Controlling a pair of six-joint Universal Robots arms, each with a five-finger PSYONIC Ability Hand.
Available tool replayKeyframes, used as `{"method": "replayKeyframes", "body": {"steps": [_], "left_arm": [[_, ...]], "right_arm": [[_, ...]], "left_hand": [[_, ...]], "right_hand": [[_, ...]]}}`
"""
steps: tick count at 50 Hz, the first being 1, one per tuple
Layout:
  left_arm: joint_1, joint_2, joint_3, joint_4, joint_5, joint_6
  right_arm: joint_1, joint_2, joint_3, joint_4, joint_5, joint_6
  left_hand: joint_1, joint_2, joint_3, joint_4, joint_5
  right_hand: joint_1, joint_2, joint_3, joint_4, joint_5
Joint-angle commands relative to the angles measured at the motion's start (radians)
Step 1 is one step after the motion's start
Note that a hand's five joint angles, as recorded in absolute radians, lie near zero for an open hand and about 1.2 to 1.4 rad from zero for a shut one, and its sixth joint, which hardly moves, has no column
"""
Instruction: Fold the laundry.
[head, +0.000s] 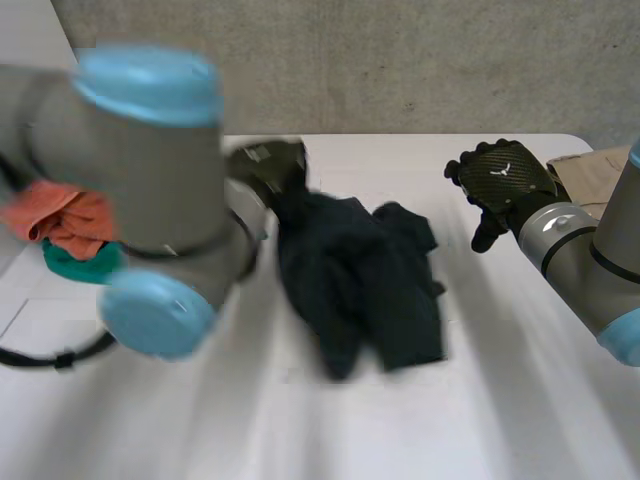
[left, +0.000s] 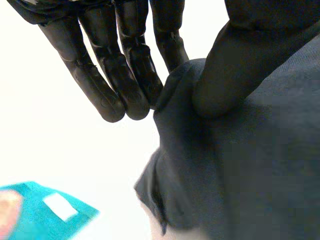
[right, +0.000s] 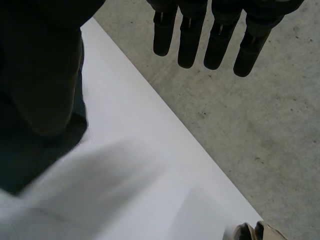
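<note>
Up close, your left wrist view settles what the head view leaves unsure: the left hand (left: 125, 70) pinches a fold of the dark garment (left: 250, 170) between thumb and fingertips (left: 140, 102), seemingly at its far edge. From above, you see the garment crumpled in the middle of the white table (head: 520, 390), the right hand (head: 500, 180) hovering well apart, its fingers (right: 216, 45) straight and empty.

Legible text: none. Marks: small white emblem (head: 505, 169) on the back of the right hand (head: 497, 186), no letters readable. White tag (left: 59, 206) on teal cloth (left: 27, 200), too blurred to read.
</note>
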Motion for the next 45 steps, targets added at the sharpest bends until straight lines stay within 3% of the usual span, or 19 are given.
{"method": "replayKeyframes", "body": {"steps": [1,10,12,14,16,23,26,32,37,40,45], "left_arm": [[0.028,0.039,0.059,0.013,0.083,0.166],[-0.052,-0.12,-0.042,-0.016,0.006,0.177],[-0.046,-0.127,-0.071,-0.009,-0.019,0.175],[-0.032,-0.114,-0.094,0.002,-0.026,0.174],[-0.011,-0.078,-0.136,0.026,-0.02,0.174],[0.046,0.094,-0.258,0.088,0.064,0.203],[0.08,0.16,-0.304,0.096,0.105,0.223],[0.231,0.257,-0.464,0.093,0.262,0.328],[0.35,0.24,-0.577,0.103,0.352,0.469],[0.425,0.197,-0.625,0.151,0.4,0.575],[0.483,0.127,-0.647,0.24,0.464,0.733]], "right_arm": [[0.026,0.008,0.001,0.007,0.001,0.005],[0.034,0.025,0.001,0.047,0.003,0.0],[0.037,0.029,0.002,0.068,0.003,-0.006],[0.045,0.034,0.002,0.079,0.003,-0.012],[0.057,0.043,0.002,0.095,0.001,-0.015],[0.106,0.063,0.002,0.121,0.018,0.067],[0.131,0.066,0.002,0.139,0.036,0.135],[0.195,0.066,0.002,0.182,0.07,0.264],[0.252,0.074,0.002,0.168,0.082,0.299],[0.286,0.105,0.001,0.129,0.093,0.292],[0.31,0.155,0.002,0.101,0.116,0.278]], "left_hand": [[0.247,0.196,0.215,0.202,0.244],[0.235,0.185,0.203,0.191,0.232],[-0.013,-0.063,-0.045,-0.058,-0.016],[-0.093,-0.143,-0.125,-0.138,-0.096],[-0.377,-0.427,-0.409,-0.422,-0.38],[-0.975,-1.025,-1.007,-1.02,-0.978],[-0.975,-1.025,-1.007,-1.02,-0.978],[-0.975,-1.025,-1.007,-1.02,-0.978],[-0.919,-0.969,-0.951,-0.963,-0.922],[-0.772,-0.822,-0.804,-0.817,-0.775],[-0.611,-0.661,-0.643,-0.655,-0.614]], "right_hand": [[-0.024,-0.035,-0.015,-0.005,0.023],[-0.027,-0.038,-0.018,-0.008,0.02],[-0.024,-0.035,-0.015,-0.005,0.023],[-0.024,-0.035,-0.015,-0.005,0.023],[-0.024,-0.035,-0.015,-0.005,0.023],[-0.044,-0.056,-0.035,-0.025,0.002],[-0.065,-0.076,-0.056,-0.046,-0.019],[-0.132,-0.144,-0.123,-0.114,-0.086],[-0.138,-0.15,-0.129,-0.119,-0.092],[-0.135,-0.147,-0.126,-0.116,-0.089],[-0.13,-0.141,-0.121,-0.111,-0.083]]}}
